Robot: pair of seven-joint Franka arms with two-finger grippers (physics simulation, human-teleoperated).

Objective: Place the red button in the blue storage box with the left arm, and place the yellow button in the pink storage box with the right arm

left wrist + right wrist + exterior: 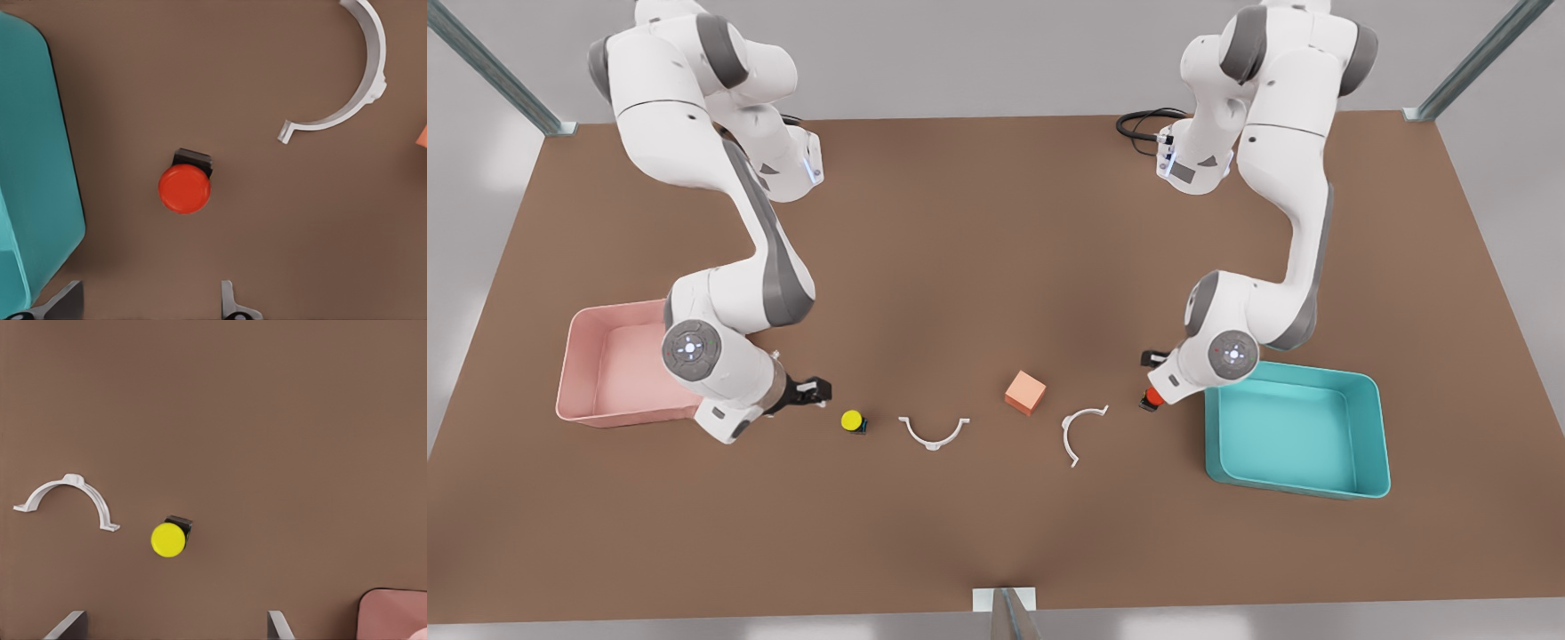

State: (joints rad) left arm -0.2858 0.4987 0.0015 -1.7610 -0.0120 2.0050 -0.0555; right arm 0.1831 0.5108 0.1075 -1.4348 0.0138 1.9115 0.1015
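Fingers of the left gripper point(147, 300) and right gripper point(177, 623) are spread, empty; red button point(185, 189) and yellow button point(168, 539) lie just ahead on the bench point(996, 231). Both placements remain.

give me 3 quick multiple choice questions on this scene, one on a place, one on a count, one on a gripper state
1. Where is the red button?
A. in the blue storage box
B. on the table beside that box
C. on the orange cube

2. How many white clips lie on the table?
A. one
B. two
C. four

3. How is the right gripper?
A. open, near the yellow button
B. shut on it
C. inside the pink storage box

Answers: 1 B, table surrounds it. 2 B, one each side of the cube. 3 A, fingers apart, holding nothing.
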